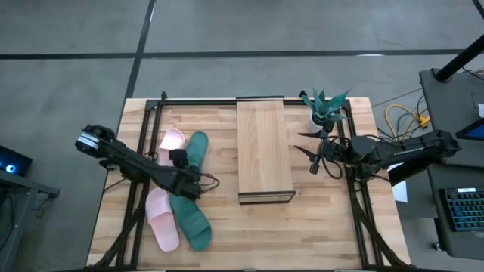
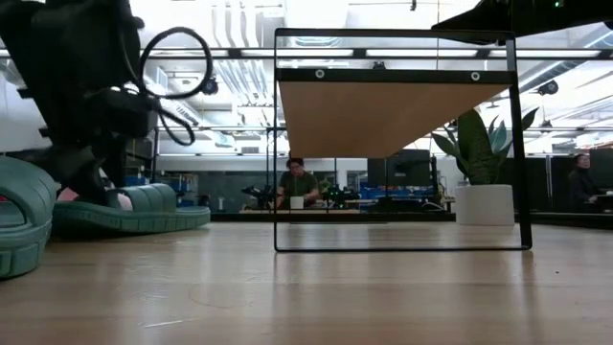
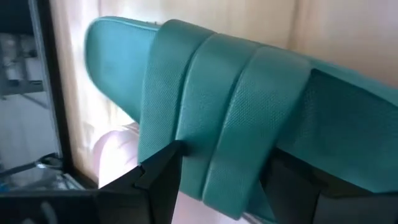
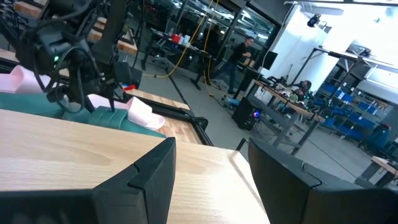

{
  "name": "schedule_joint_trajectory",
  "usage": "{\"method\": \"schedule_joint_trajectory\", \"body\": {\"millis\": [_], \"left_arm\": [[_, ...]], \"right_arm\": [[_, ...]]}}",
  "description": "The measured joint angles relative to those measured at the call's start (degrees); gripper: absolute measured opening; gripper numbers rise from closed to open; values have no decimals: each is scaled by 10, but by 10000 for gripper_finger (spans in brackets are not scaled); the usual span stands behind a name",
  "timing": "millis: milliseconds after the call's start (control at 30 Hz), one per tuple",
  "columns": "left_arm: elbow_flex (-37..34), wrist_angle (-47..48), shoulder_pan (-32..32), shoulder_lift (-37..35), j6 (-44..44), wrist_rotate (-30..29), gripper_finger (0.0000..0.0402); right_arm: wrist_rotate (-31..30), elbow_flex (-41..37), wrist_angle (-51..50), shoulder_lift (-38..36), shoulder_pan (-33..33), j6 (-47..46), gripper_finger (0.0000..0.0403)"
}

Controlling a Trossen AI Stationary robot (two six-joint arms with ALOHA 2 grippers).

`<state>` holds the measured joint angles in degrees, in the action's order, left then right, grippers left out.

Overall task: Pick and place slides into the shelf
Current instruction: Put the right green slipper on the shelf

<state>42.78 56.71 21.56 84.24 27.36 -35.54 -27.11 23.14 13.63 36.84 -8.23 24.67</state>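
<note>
Two teal slides and two pink slides lie on their soles on the table's left half. The shelf stands at the middle; its plank top shows in the low view. My left gripper is low at one of the two teal slides and open. Its fingers stand on either side of a teal slide's wide strap. A pink slide lies beside that slide. My right gripper is open and empty, right of the shelf, looking across its top. My left gripper comes at the teal slide slanting down from the table's far left, one finger at each edge of the strap. Whether the fingers touch the strap, I cannot tell. The slide lies on the table.
A potted plant stands at the far right, just behind my right arm. Black frame rails run along both sides of the table. The wood in front of the shelf is bare. People sit in the room beyond.
</note>
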Motion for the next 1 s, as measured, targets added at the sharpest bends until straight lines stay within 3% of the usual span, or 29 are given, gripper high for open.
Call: {"method": "schedule_joint_trajectory", "body": {"millis": [300,600,833,1000], "left_arm": [[0,4,0,34,10,-36,173],[0,15,-1,-31,7,-41,12],[3,14,-1,-124,-14,-46,3],[8,10,-1,-192,-76,-114,2]], "right_arm": [[0,0,0,0,0,0,192],[0,0,4,0,0,11,192],[0,0,8,0,0,39,192],[0,0,34,0,0,40,192]]}}
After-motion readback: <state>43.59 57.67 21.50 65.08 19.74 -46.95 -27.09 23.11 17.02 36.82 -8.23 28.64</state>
